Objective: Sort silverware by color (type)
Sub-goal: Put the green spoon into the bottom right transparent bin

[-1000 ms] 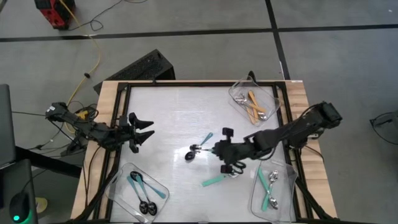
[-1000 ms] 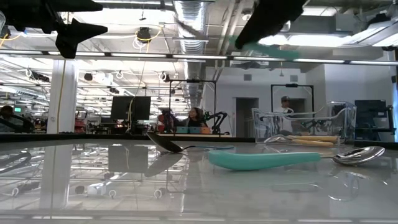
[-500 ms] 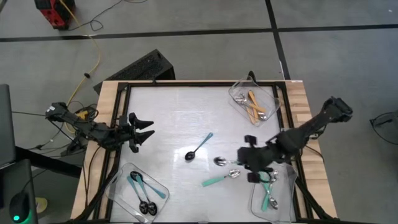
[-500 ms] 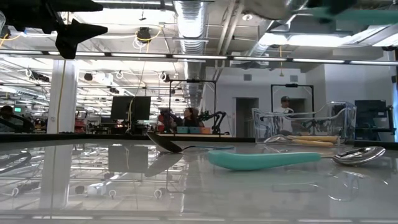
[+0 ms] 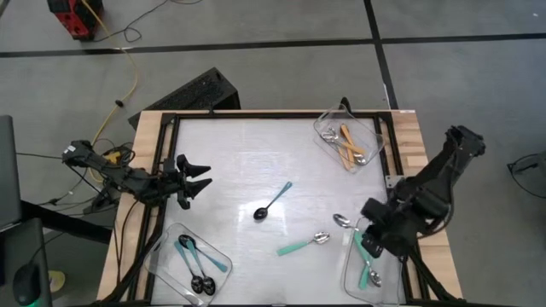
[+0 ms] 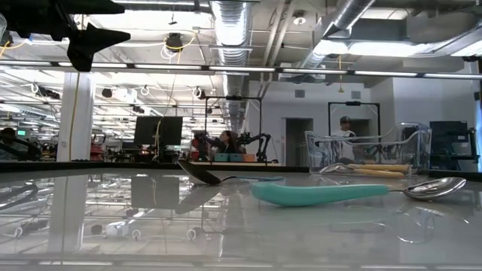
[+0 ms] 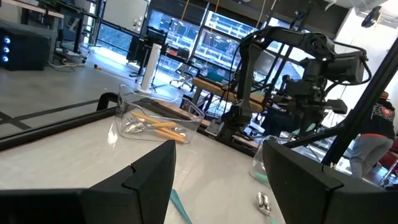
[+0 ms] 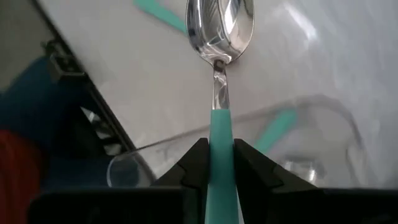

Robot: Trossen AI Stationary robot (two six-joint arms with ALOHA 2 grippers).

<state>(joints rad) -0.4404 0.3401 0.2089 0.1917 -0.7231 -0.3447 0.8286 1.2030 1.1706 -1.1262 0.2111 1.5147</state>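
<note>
My right gripper point(image 5: 367, 238) is shut on a teal-handled spoon point(image 5: 341, 220) above the left rim of the near-right clear tray point(image 5: 393, 273), which holds teal spoons point(image 5: 372, 275). A second teal spoon point(image 5: 300, 245) and a blue-handled spoon with a black bowl point(image 5: 273, 202) lie flat mid-table. Orange spoons point(image 5: 348, 145) lie in the far-right tray, blue ones point(image 5: 194, 263) in the near-left tray. At the table's left edge my left gripper point(image 5: 194, 175) hangs open, holding nothing, clear of the table. My right gripper pinches the spoon's teal handle point(image 8: 219, 134) between its two fingers point(image 8: 196, 163). The fingers lie along the handle, slanting down from the table's right side. The silver bowl point(image 8: 221, 28) sticks out past the fingertips toward the table's left. The spoon is lifted clear of table and tray.
The table has a raised black frame point(image 5: 256, 116) along its edges. The three clear trays stand at the far right, near right and near left corners. The low view shows the loose teal spoon point(image 6: 324, 193) and the black-bowled spoon point(image 6: 199, 173) resting on the glossy top.
My right gripper has carried the teal-handled spoon from mid-table toward the right edge, rising a little and rolling its wrist. It now hangs over the near-right tray's left rim. It has left the low view.
</note>
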